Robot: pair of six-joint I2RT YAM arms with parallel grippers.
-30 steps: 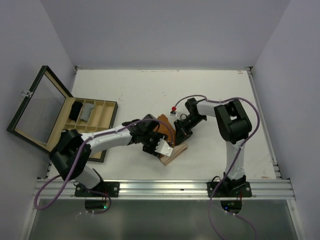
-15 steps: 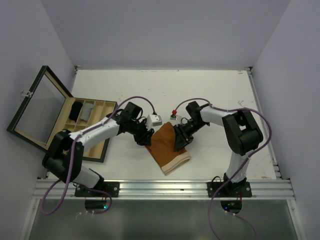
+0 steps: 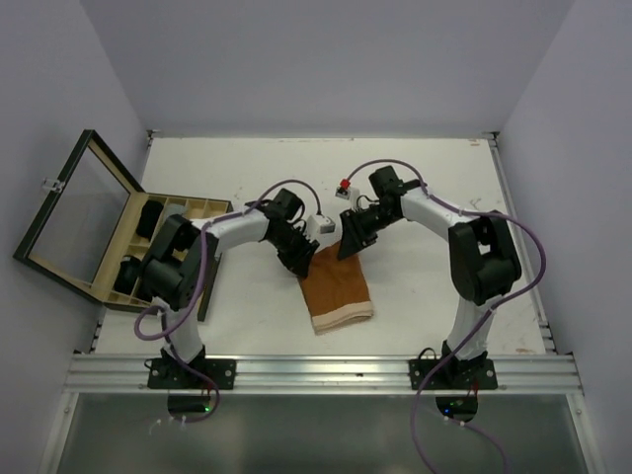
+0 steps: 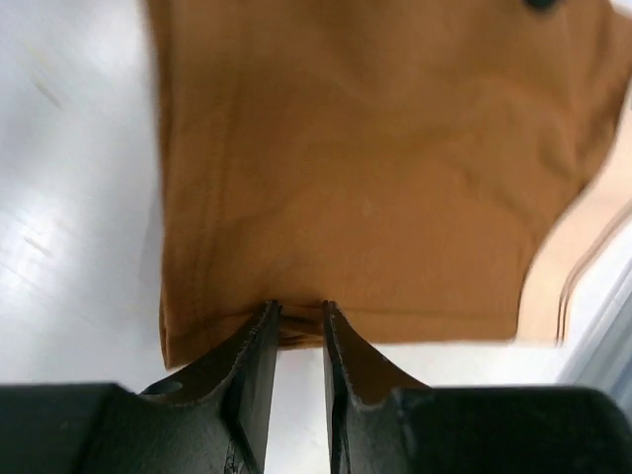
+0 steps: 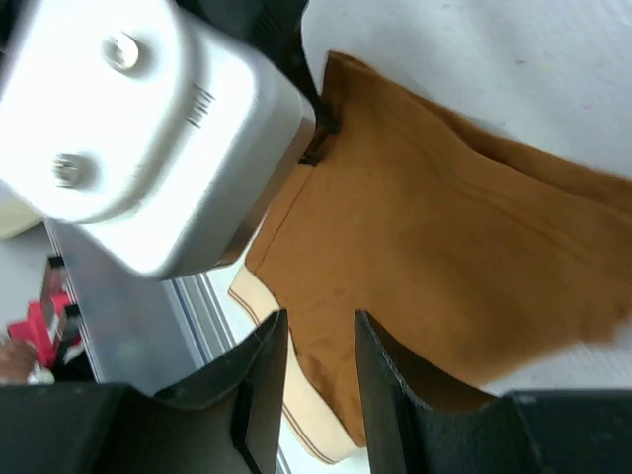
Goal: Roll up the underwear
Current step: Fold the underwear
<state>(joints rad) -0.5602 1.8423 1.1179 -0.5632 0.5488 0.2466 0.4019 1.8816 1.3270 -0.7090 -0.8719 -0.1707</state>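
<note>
The orange-brown underwear [image 3: 336,286] lies spread flat on the white table, its pale waistband toward the near edge. My left gripper [image 3: 304,262] is at its far left corner. In the left wrist view the jaws [image 4: 296,314] are pinched on the hem of the underwear [image 4: 375,168]. My right gripper [image 3: 348,245] is at the far right corner. Its jaws [image 5: 316,326] stand apart over the underwear [image 5: 444,257], which shows flat in the gap between them. A black underwear [image 3: 148,217] sits in the box.
A compartmented wooden box [image 3: 202,212] with its glass lid [image 3: 79,207] open stands at the left edge. The left wrist's white camera housing [image 5: 148,128] is close to my right gripper. The metal rail [image 3: 326,373] runs along the near edge.
The bunched, lifted underwear has been drawn out flat. Both grippers moved to its far edge. The left jaws narrowed onto the hem; the right jaws widened.
</note>
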